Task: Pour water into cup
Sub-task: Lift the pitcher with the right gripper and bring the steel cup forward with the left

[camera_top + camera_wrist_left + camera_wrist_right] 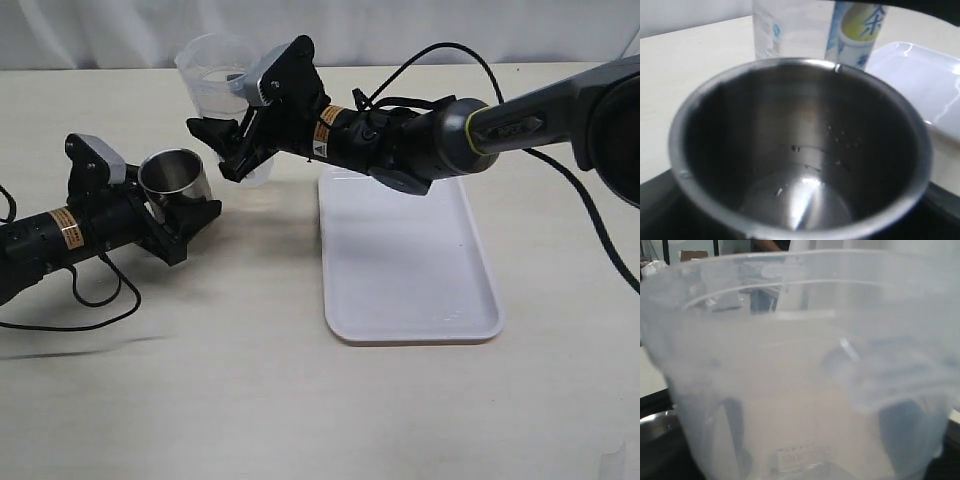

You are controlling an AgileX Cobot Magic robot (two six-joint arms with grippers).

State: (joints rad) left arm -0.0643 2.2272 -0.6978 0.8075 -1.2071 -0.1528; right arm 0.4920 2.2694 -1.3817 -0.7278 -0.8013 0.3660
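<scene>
The steel cup [175, 178] stands upright in my left gripper [186, 207], which is shut on its lower body. In the left wrist view the cup [710, 125] fills the frame, with droplets on its inner wall. My right gripper [240, 150] is shut on the translucent plastic pitcher [215, 75] and holds it nearly upright, just behind and right of the cup. The pitcher [800, 365] fills the right wrist view, with dark fingers [732, 440] showing through it. I cannot tell whether water is in the pitcher.
A white rectangular tray [410, 250] lies to the right of the cup, under the right arm; it also shows in the left wrist view [920, 80]. The pitcher's blue-green label [855, 30] shows behind the cup. Black cables [90, 300] trail beside the left arm.
</scene>
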